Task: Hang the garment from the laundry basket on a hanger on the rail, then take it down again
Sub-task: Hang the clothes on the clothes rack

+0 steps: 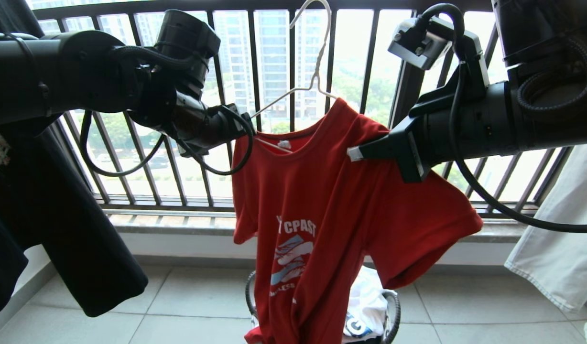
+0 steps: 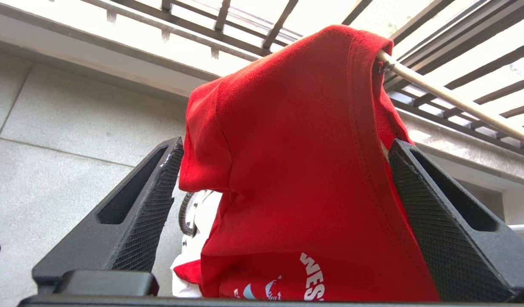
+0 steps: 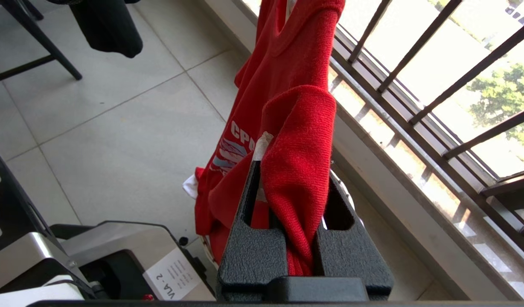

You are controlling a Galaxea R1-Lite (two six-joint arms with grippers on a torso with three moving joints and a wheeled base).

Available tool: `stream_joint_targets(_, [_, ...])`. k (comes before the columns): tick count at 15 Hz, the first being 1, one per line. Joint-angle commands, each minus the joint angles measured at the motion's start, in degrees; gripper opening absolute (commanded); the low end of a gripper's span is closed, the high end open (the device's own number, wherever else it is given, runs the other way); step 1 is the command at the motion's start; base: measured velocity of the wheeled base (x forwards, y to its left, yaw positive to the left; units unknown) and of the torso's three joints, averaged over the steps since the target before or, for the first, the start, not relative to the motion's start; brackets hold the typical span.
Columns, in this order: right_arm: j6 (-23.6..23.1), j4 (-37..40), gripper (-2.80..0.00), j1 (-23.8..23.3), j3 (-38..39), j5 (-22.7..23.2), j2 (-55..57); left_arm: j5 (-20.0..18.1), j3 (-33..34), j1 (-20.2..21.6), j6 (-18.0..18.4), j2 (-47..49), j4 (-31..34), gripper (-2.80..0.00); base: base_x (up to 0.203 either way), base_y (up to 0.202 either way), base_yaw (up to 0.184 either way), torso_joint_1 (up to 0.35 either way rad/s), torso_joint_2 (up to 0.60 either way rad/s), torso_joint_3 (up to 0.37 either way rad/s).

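Red shirt [image 1: 322, 205] half on the white wire hanger [image 1: 317, 71]: one shoulder draped over the wire, the other side of the neckline slack with bare wire showing there. Right gripper [image 3: 294, 179] clamped on a fold of the shirt's shoulder/sleeve fabric, holding it out to the side (jaws nearly together, cloth bunched between them). Left gripper [image 2: 283, 187] spread wide at the collar end, fingers [image 2: 138, 204] on either side of the hanging cloth, not pinching it; hanger wire runs just past one finger. Shirt hem hangs down into the basket [image 1: 391, 310] on the floor tiles, which also has a white printed shirt [image 1: 365, 306] in it. Hanger hook goes out of frame at top, so can't tell what it's hooked on. Black shirt [image 1: 59, 215] hangs on robot's left, white cloth [image 1: 561, 229] on right, barred railing [image 1: 255, 71] behind
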Motion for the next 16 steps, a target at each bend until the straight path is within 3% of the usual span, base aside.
stream_joint_targets(1, [-0.1,0.2,-2.8,0.3,0.0,0.1,-0.6,0.2,0.0,0.3,-0.2,0.2,0.0,0.0,0.0,0.0,0.0,0.0,0.0,0.0])
stream_joint_targets(12, [-0.1,0.5,-2.8,0.7,0.2,0.3,-2.3,0.3,0.1,1.2,-0.9,0.5,-2.6,0.0,0.0,0.0,0.0,0.0,0.0,0.0])
stream_joint_targets(16, [0.0,1.4,-2.8,1.2,0.2,0.3,-2.3,-2.9,1.5,1.2,-1.7,-2.2,-3.0,0.0,0.0,0.0,0.0,0.0,0.0,0.0])
